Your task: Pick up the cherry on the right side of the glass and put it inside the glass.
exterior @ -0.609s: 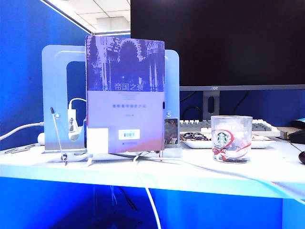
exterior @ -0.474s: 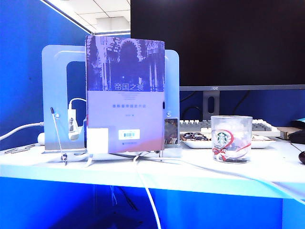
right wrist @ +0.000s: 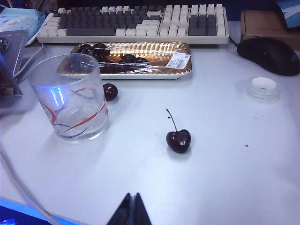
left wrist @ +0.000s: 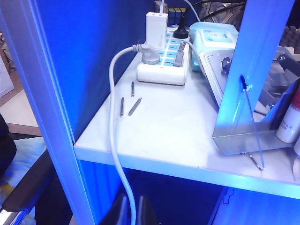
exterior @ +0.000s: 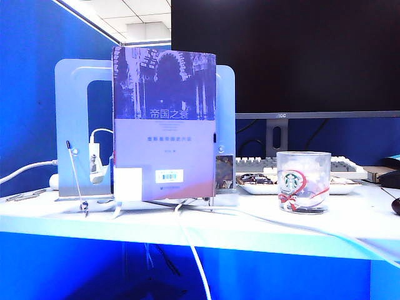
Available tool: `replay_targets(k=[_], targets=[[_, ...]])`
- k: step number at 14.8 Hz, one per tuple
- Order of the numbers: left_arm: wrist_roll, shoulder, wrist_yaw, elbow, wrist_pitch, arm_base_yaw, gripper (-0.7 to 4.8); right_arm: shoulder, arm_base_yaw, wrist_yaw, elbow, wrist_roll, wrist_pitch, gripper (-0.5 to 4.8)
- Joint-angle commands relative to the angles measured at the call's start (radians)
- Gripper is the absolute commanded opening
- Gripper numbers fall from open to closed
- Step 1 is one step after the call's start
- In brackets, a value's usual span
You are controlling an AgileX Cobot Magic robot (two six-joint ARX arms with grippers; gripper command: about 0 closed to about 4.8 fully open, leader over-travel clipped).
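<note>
Exterior view: neither arm is in shot. On the desk point(exterior: 187, 228) is the book point(exterior: 164, 122), propped upright in a metal stand point(exterior: 69, 125) so the cover faces the cam. The glass point(exterior: 304, 182) sits well to the right of that, near the desk's front edge, upright and mouth up, which suits a drop-in from above.

Right wrist view gives me the working area. Behind the glass point(right wrist: 69, 97) lies a keyboard point(right wrist: 136, 21), and between them a gold tray point(right wrist: 129, 60) of spare cherries under wrap; prob. the supply, not my target. One loose dark cherry point(right wrist: 110, 91) sits just beside the glass on the tray side. The cherry point(right wrist: 178, 140) I want lies apart from the glass, out to its right on bare desk w/ stem sticking up, nothing crowding it, so approach looks clean. A tape roll point(right wrist: 262, 89) and mouse point(right wrist: 272, 54) are further right, well clear.

Right gripper point(right wrist: 131, 208) hangs back from the glass, short of the desk front, fingers pinched together, holding nothing.

Left gripper point(left wrist: 127, 211) is parked far from the glass, in front of the desk end by the power strip point(left wrist: 164, 61); its tips look pressed together, a white cable point(left wrist: 117, 140) crossing in front. I'd judge nothing started yet; right arm needs to open before reaching.
</note>
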State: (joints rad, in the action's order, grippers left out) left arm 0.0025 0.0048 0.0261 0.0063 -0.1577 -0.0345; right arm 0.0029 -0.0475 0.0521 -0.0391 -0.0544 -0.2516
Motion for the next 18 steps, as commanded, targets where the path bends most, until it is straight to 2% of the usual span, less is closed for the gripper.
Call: replay_targets(k=[1,3,5,6,9,13,16,18], targets=[[-0.003,-0.003,-0.005,-0.001,-0.012,0.000,0.53,0.000,0.000,-0.002,0.003,-0.002,-0.005,0.00],[-0.003,-0.003,-0.005,-0.001,-0.012,0.000,0.53,0.000,0.000,-0.003,0.002,-0.029,0.031,0.00],[-0.003,-0.003,-0.004,-0.001,-0.012,0.000,0.53,0.000,0.000,0.029,-0.022,-0.184,0.164,0.00],[-0.003,-0.003,-0.005,-0.001,-0.012,0.000,0.53,0.002,0.002,0.016,-0.095,-0.305,0.209,0.00],[-0.003,-0.003,-0.005,-0.001,-0.012,0.000,0.53,0.124,0.002,-0.001,-0.323,-0.306,0.097,0.00],[-0.003,-0.003,-0.004,-0.001,-0.012,0.000,0.53,0.554,0.002,0.013,-0.703,-0.131,-0.181,0.00],[-0.003,-0.003,-0.005,-0.001,-0.012,0.000,0.53,0.896,0.003,-0.023,-0.942,-0.121,-0.416,0.00],[-0.003,-0.003,-0.005,-0.001,-0.012,0.001,0.53,1.106,0.003,-0.037,-1.041,-0.121,-0.553,0.00]])
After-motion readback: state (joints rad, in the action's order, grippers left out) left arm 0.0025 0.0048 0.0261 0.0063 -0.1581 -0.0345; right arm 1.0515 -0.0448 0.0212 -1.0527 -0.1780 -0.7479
